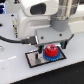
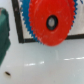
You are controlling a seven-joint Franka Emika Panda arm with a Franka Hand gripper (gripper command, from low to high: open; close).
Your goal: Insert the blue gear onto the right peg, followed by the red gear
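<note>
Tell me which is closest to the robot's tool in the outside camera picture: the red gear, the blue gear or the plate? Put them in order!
1. Red gear: right below the tool, on top of the stack.
2. Blue gear: under the red one, with only its toothed edge peeking out.
3. Plate: lowest, beneath both gears, with its bare part on the exterior view's left.
</note>
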